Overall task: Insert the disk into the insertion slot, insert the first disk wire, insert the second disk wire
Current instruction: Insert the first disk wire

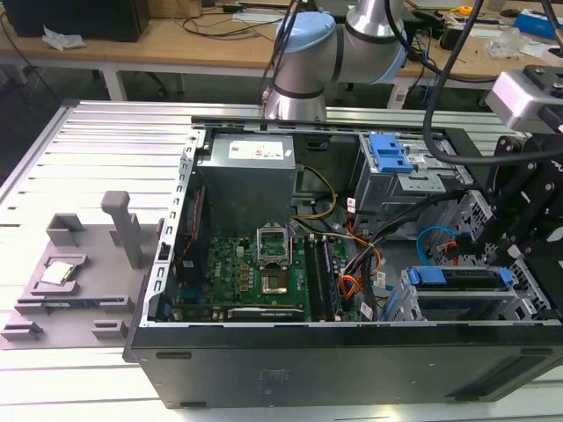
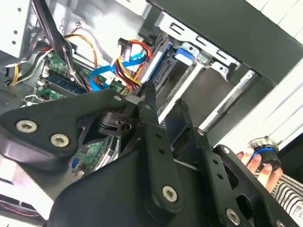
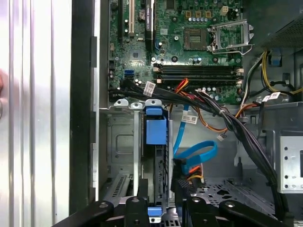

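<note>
The disk (image 1: 462,280) in its bright blue carrier lies in the insertion slot (image 1: 406,301), a low grey perforated cage at the case's front corner on the exterior view's right. In the first wrist view the disk (image 3: 158,161) runs edge-on from its blue handle toward my gripper (image 3: 161,191). One black finger (image 3: 142,201) stands on each side of its near end, not yet shut on it. The second wrist view has the gripper (image 2: 164,100) just before the blue carrier (image 2: 185,54). A blue wire (image 3: 196,151) loops beside the disk, its plug near a red-and-yellow wire (image 3: 191,170).
A taller grey box with a blue latch (image 1: 390,154) stands behind the cage. Black cable bundles (image 3: 227,118) cross between the motherboard (image 1: 255,272) and the cage. A person's hand (image 2: 255,161) holds a round blue-ringed object outside the case wall. A grey fixture plate (image 1: 70,272) lies on the exterior view's left.
</note>
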Action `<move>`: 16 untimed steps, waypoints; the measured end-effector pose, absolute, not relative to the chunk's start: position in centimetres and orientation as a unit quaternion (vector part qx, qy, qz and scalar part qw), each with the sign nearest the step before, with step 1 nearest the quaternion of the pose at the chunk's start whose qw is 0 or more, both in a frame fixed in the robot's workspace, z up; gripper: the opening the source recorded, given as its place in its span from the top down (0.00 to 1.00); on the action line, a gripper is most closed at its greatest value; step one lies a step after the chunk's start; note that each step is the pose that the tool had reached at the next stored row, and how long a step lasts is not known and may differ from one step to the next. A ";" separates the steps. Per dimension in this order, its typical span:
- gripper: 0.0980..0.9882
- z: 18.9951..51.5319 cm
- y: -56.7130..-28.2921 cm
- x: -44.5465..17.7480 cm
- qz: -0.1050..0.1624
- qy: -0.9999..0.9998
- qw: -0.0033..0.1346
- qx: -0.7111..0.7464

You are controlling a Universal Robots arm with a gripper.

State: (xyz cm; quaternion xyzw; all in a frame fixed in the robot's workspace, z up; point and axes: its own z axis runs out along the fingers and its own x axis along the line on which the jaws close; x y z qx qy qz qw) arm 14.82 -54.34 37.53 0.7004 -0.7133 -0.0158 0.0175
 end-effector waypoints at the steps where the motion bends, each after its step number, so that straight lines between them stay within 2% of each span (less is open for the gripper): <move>1: 0.70 37.5 -54.1 14.8 -0.016 -0.713 0.018 0.700; 14: 0.70 36.1 -53.7 14.8 -0.022 -0.713 0.024 0.700; 15: 0.72 36.0 -53.7 14.8 -0.022 -0.713 0.024 0.700; 16: 0.79 36.0 -53.7 14.8 -0.022 -0.713 0.024 0.700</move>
